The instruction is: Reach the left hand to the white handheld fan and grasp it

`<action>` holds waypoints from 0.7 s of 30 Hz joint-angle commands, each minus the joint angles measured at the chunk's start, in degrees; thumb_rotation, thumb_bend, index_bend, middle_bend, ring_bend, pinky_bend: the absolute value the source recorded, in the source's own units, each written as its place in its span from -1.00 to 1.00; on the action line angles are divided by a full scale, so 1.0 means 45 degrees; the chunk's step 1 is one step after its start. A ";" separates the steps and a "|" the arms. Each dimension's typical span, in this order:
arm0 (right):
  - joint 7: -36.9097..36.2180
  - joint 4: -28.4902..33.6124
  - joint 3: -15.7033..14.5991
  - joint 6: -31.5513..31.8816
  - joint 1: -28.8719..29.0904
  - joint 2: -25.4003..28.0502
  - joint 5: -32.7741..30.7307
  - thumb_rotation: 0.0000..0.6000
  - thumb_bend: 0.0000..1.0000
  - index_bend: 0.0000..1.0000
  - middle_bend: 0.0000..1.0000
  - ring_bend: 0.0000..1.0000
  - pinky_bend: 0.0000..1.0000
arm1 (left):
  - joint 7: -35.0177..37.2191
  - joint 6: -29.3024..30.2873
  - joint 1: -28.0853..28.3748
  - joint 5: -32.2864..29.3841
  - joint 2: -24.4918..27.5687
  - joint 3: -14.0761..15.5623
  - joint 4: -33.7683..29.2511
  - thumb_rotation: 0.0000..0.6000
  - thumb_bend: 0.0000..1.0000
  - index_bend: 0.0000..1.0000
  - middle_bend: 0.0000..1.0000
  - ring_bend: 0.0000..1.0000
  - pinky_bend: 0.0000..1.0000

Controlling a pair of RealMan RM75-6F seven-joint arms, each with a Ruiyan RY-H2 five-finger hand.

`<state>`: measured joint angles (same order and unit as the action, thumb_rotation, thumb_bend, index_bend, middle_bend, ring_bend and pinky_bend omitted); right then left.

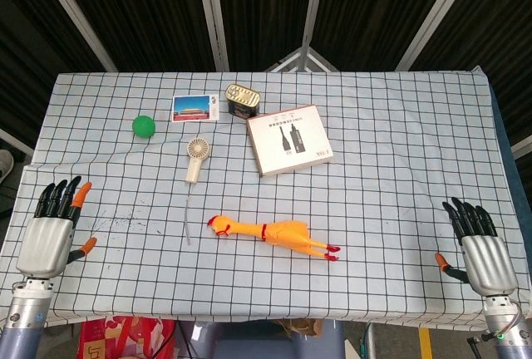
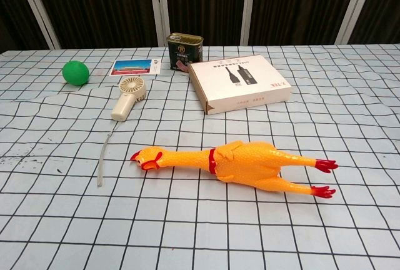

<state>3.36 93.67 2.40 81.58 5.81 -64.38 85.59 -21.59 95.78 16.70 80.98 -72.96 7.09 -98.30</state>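
Writing: white box [image 1: 291, 140] has a black bottle-shaped graphic w/ small print beside it and a red mark at one corner; text too small to read. Tin can [image 1: 242, 100] has a dark green label w/ a gold emblem and a reddish panel; lettering not legible. Postcard [image 1: 194, 109] shows a red building under blue sky; no readable words.

Fan: white handheld fan [image 1: 196, 158] lies flat on the checked tablecloth [image 1: 391, 126], round head toward the far edge, handle toward the robot. Sits just below the postcard, btwn the green ball [image 1: 144, 126] and the white box. A thin clear strap [image 1: 189, 218] trails from the handle toward the near edge.

Left hand: left hand [image 1: 51, 230] at the near-left table corner, fingers straight and spread, pointing away from robot, holding nothing. Orange tips on two digits. Well apart from fan; fan is further out and to its right.

Right hand: right hand [image 1: 476, 247] at the near-right corner, fingers spread, holding nothing.

Chest view: neither hand shows; fan [image 2: 128, 97] left of centre, rubber chicken [image 2: 234, 164] nearer the camera.

Chicken: yellow w/ red comb and feet, lying on its side, head toward the strap.
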 commanded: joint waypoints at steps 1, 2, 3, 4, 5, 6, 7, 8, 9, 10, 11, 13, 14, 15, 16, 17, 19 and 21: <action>-0.0001 -0.0020 0.0003 0.0010 -0.0016 -0.0004 -0.0030 1.00 -0.42 -1.00 -1.00 -1.00 -0.90 | -0.0053 -0.0204 -0.0075 0.0020 0.0041 -0.0124 -0.0063 1.00 -0.74 -1.00 -1.00 -1.00 -1.00; -0.0035 -0.0020 0.0008 0.0025 -0.0027 0.0001 -0.0040 1.00 -0.42 -1.00 -1.00 -1.00 -0.90 | -0.0056 -0.0263 -0.0085 0.0020 0.0037 -0.0165 -0.0089 1.00 -0.74 -1.00 -1.00 -1.00 -1.00; -0.0065 -0.0018 0.0019 0.0045 -0.0036 0.0010 -0.0049 1.00 -0.42 -1.00 -1.00 -1.00 -0.90 | -0.0083 -0.0327 -0.0093 0.0020 0.0032 -0.0200 -0.0110 1.00 -0.74 -1.00 -1.00 -1.00 -1.00; -0.0094 -0.0015 0.0032 0.0065 -0.0039 0.0020 -0.0050 1.00 -0.42 -1.00 -1.00 -1.00 -0.90 | -0.0135 -0.0392 -0.0100 0.0022 0.0029 -0.0229 -0.0119 1.00 -0.74 -1.00 -1.00 -1.00 -1.00; -0.0118 -0.0015 0.0035 0.0081 -0.0044 0.0032 -0.0038 1.00 -0.42 -1.00 -1.00 -1.00 -0.90 | -0.0193 -0.0455 -0.0113 0.0022 0.0025 -0.0248 -0.0117 1.00 -0.74 -1.00 -1.00 -1.00 -1.00; -0.0134 -0.0022 0.0027 0.0090 -0.0052 0.0046 -0.0026 1.00 -0.42 -1.00 -1.00 -1.00 -0.90 | -0.0248 -0.0535 -0.0125 0.0005 0.0018 -0.0266 -0.0118 1.00 -0.74 -1.00 -1.00 -1.00 -1.00; -0.0147 -0.0026 0.0013 0.0085 -0.0060 0.0061 -0.0021 1.00 -0.42 -1.00 -1.00 -1.00 -0.90 | -0.0297 -0.0621 -0.0137 -0.0037 0.0011 -0.0291 -0.0132 1.00 -0.74 -1.00 -1.00 -1.00 -1.00; -0.0166 -0.0010 0.0004 0.0095 -0.0068 0.0071 -0.0004 1.00 -0.42 -1.00 -1.00 -1.00 -0.90 | -0.0350 -0.0727 -0.0146 -0.0118 -0.0007 -0.0326 -0.0158 1.00 -0.73 -1.00 -0.98 -1.00 -0.98; -0.0181 0.0003 -0.0004 0.0116 -0.0076 0.0076 0.0023 1.00 -0.42 -1.00 -1.00 -1.00 -0.90 | -0.0417 -0.0842 -0.0144 -0.0202 -0.0024 -0.0366 -0.0197 1.00 -0.71 -1.00 -0.87 -0.98 -0.88; -0.0182 0.0015 -0.0009 0.0150 -0.0079 0.0077 0.0075 1.00 -0.42 -1.00 -1.00 -1.00 -0.90 | -0.0586 -0.1062 -0.0111 -0.0380 -0.0046 -0.0445 -0.0305 1.00 -0.68 -1.00 -0.73 -0.93 -0.77; -0.0179 0.0014 -0.0011 0.0150 -0.0077 0.0070 0.0085 1.00 -0.42 -1.00 -1.00 -1.00 -0.90 | -0.0724 -0.1170 -0.0081 -0.0489 -0.0066 -0.0528 -0.0383 1.00 -0.62 -1.00 -0.51 -0.81 -0.58; -0.0185 0.0029 -0.0028 0.0119 -0.0064 0.0053 0.0108 1.00 -0.42 -1.00 -1.00 -1.00 -0.90 | -0.1065 -0.1458 0.0073 -0.0697 -0.0158 -0.0758 -0.0492 1.00 -0.39 -1.00 0.06 -0.35 -0.18; -0.0175 0.0046 -0.0034 0.0084 -0.0043 0.0048 0.0121 1.00 -0.42 -1.00 -1.00 -1.00 -0.90 | -0.1253 -0.1647 0.0184 -0.0853 -0.0225 -0.0905 -0.0540 1.00 -0.29 -1.00 0.21 -0.21 -0.08; -0.0136 0.0028 -0.0036 0.0041 -0.0019 0.0035 0.0121 1.00 -0.42 -1.00 -1.00 -1.00 -0.90 | -0.1552 -0.1976 0.0389 -0.1168 -0.0346 -0.1179 -0.0597 1.00 -0.14 -1.00 0.38 -0.05 0.03; -0.0114 0.0013 -0.0038 0.0011 -0.0007 0.0029 0.0113 1.00 -0.42 -1.00 -1.00 -1.00 -0.90 | -0.1792 -0.2270 0.0576 -0.1437 -0.0428 -0.1387 -0.0621 1.00 -0.05 -1.00 0.46 0.04 0.09; -0.0112 0.0016 -0.0041 -0.0011 -0.0001 0.0030 0.0104 1.00 -0.42 -1.00 -1.00 -1.00 -0.90 | -0.2032 -0.2563 0.0762 -0.1749 -0.0518 -0.1606 -0.0652 1.00 0.07 -1.00 0.55 0.13 0.18; -0.0155 0.0044 -0.0045 -0.0015 -0.0007 0.0043 0.0096 1.00 -0.42 -1.00 -1.00 -1.00 -0.90 | -0.2546 -0.3301 0.1250 -0.2522 -0.0762 -0.2121 -0.0666 1.00 0.27 -1.00 0.65 0.23 0.28; -0.0196 0.0048 -0.0035 0.0027 -0.0013 0.0064 0.0128 1.00 -0.42 -1.00 -1.00 -1.00 -0.90 | -0.3293 -0.4335 0.1949 -0.3747 -0.1137 -0.2776 -0.0618 1.00 0.50 -1.00 0.72 0.31 0.38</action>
<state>2.54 93.88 2.23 81.65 5.76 -64.13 86.12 -32.06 81.77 21.42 70.28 -75.77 -1.42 -100.97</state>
